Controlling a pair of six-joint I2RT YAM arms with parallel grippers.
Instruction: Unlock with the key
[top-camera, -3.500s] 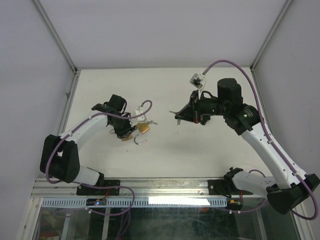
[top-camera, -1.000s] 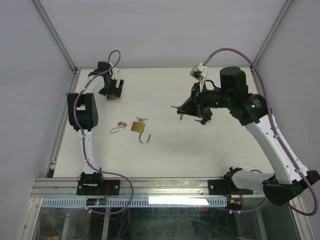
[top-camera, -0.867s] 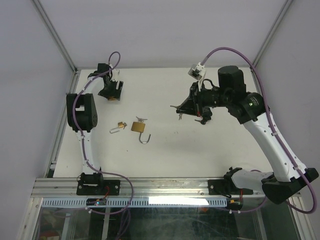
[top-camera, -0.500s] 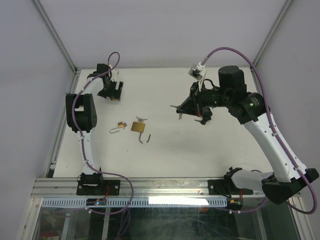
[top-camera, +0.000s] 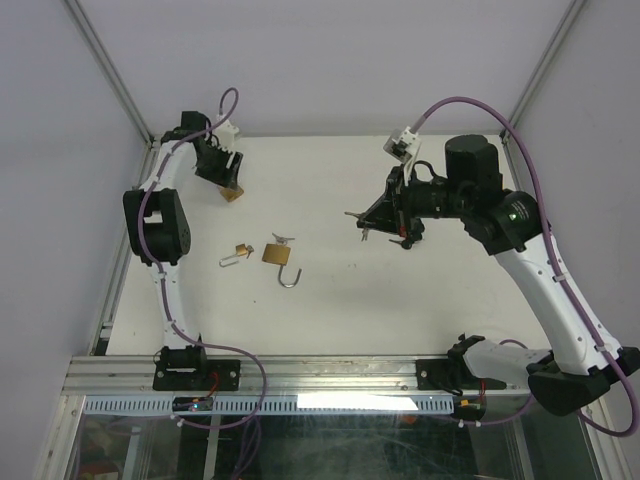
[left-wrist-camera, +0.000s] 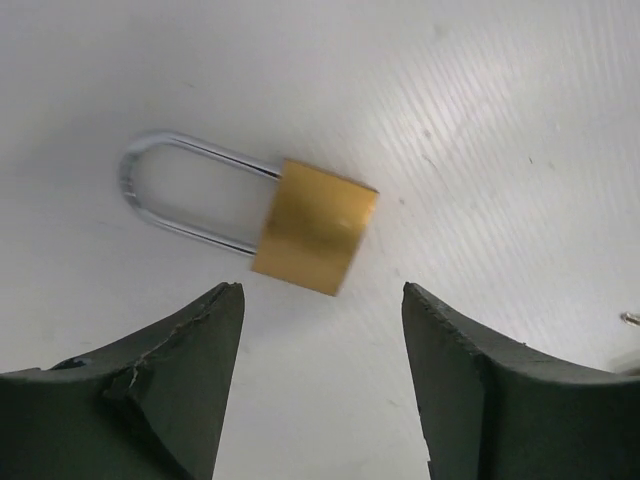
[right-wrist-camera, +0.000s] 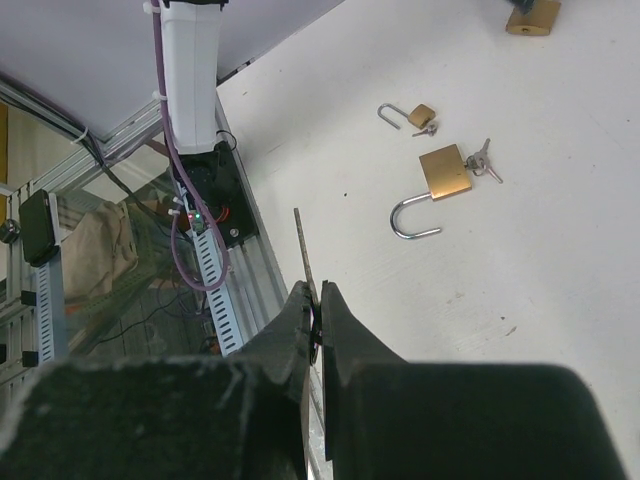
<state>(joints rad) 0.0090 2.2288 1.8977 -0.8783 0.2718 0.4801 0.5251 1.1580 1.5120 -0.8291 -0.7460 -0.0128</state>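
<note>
A white table (top-camera: 400, 300) fills a booth of plain pale walls (top-camera: 330, 60) with metal posts at the corners.

The padlock (top-camera: 232, 193) still to be opened lies flat in the upper left of the top view, shackle shut. The left claw (top-camera: 222, 172) hangs right over it, the arm stretched far out. In the left wrist view its jaws stand apart with nothing between them. The brass body sits just above the gap, in line with it, not touching either finger. The shackle points to the upper left of that frame, and the long axis runs nearly level across it, dipping a little to the right. That is close to the line along which the jaws would meet. A squeeze as things stand would likely take the lock end to end rather than across its flat sides.

The right claw (top-camera: 375, 218) hovers right of centre, clamped on the key (top-camera: 352, 214), whose blade points left toward the table's middle. The key is well apart from the padlock, so the left arm is much the nearer.

Two more locks lie in the centre left, each with its shackle swung free: a big lock (top-camera: 278, 254) and a small lock (top-camera: 243, 250).
</note>
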